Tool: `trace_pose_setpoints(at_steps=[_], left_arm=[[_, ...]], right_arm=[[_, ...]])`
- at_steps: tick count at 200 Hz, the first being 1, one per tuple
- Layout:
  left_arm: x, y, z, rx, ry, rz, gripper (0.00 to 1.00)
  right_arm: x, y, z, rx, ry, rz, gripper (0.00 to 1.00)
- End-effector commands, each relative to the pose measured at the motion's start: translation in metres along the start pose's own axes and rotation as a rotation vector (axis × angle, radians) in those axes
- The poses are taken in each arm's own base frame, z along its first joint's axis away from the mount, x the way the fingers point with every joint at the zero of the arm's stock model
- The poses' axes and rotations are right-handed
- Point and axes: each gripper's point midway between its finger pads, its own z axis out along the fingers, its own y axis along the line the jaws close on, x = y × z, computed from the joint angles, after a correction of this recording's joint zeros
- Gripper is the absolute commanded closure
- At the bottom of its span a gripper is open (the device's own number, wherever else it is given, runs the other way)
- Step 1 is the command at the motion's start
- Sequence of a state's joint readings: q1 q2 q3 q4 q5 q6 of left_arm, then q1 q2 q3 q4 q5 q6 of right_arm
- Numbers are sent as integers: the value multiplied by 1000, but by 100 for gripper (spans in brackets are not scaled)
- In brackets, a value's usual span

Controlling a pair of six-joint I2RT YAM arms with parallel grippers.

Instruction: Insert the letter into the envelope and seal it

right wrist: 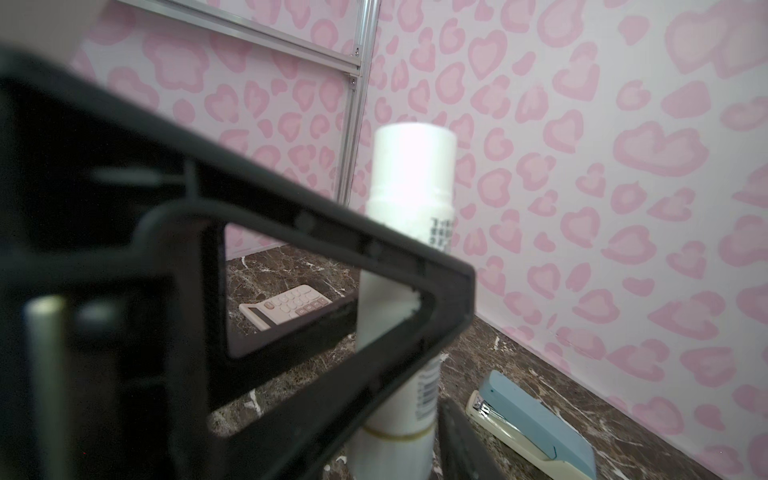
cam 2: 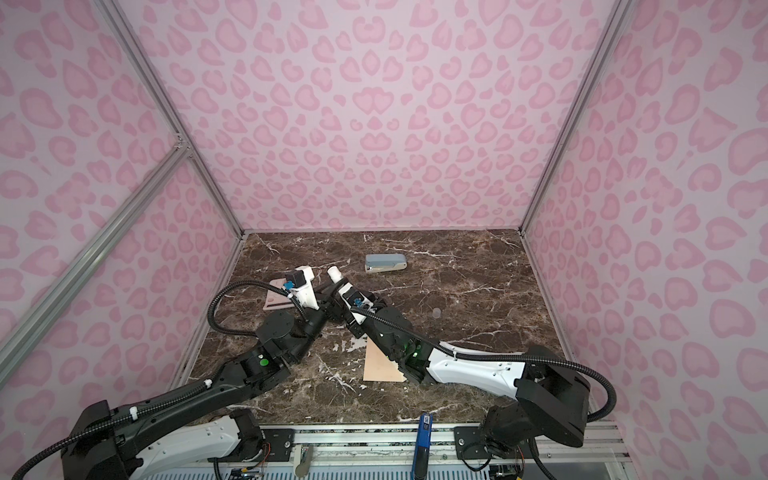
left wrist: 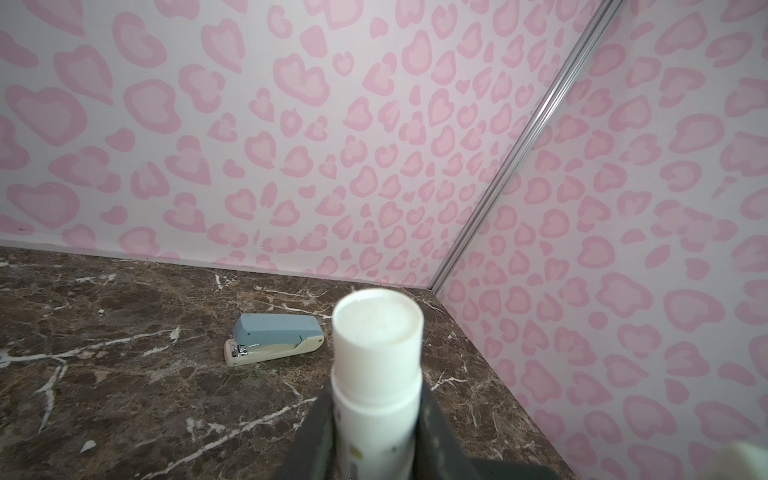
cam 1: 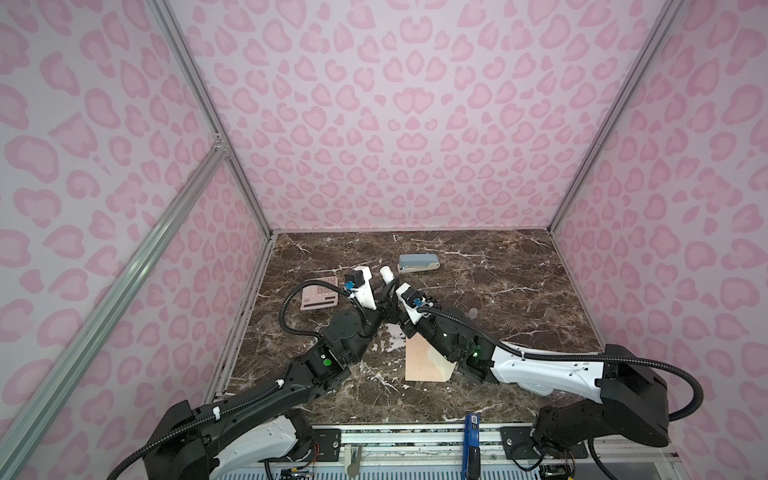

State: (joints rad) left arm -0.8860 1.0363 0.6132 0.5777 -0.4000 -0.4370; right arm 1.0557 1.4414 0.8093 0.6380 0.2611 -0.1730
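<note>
Left to right: past the pink calculator, the left gripper is clamped on the body of a white glue stick, held up off the marble table. The right gripper crowds the same stick, but I can't tell if its fingers have bitten down or hang loose. The peach envelope lies flat near the front, half under the right arm. No letter shows anywhere, so I'd guess it's inside and only gluing and closing the flap is left.
</note>
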Motion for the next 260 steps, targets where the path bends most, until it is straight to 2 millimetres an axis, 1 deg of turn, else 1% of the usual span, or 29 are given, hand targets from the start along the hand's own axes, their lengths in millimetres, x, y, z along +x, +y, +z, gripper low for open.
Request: trace_pose_setpoints(at_steps=[1, 32, 46, 86, 115, 135, 155, 172, 202, 221, 239, 260], left_arm=[[-13, -6, 0, 17, -48, -24, 96], [-12, -7, 0, 18, -44, -23, 96], [-12, -7, 0, 18, -42, -22, 96], [-8, -6, 1, 17, -32, -22, 96], [-3, -6, 1, 21, -15, -21, 96], [-1, -5, 0, 24, -5, -17, 96], [2, -11, -2, 58, 10, 0, 96], [5, -17, -1, 95, 48, 24, 96], [17, -31, -1, 205, 128, 39, 96], [25, -40, -7, 315, 178, 31, 96], [27, -56, -21, 499, 214, 2, 96], [22, -71, -41, 697, 252, -22, 96]], right_arm=[[-12, -5, 2, 27, -42, 12, 56], [-11, -4, 3, 30, -39, 22, 61], [-11, -5, 3, 31, -39, 25, 65], [-11, -4, 3, 26, -34, 23, 71], [-14, -5, 1, 23, -38, 27, 80], [-15, -5, -2, 16, -32, 28, 83], [-17, -6, -6, 5, -31, 35, 84], [-17, -2, -9, -27, -19, 38, 86], [-23, 10, -16, -129, -8, 62, 89], [-31, 17, -24, -223, -8, 112, 90], [-46, 26, -37, -350, -23, 170, 91], [-60, 36, -53, -502, -32, 220, 94]])
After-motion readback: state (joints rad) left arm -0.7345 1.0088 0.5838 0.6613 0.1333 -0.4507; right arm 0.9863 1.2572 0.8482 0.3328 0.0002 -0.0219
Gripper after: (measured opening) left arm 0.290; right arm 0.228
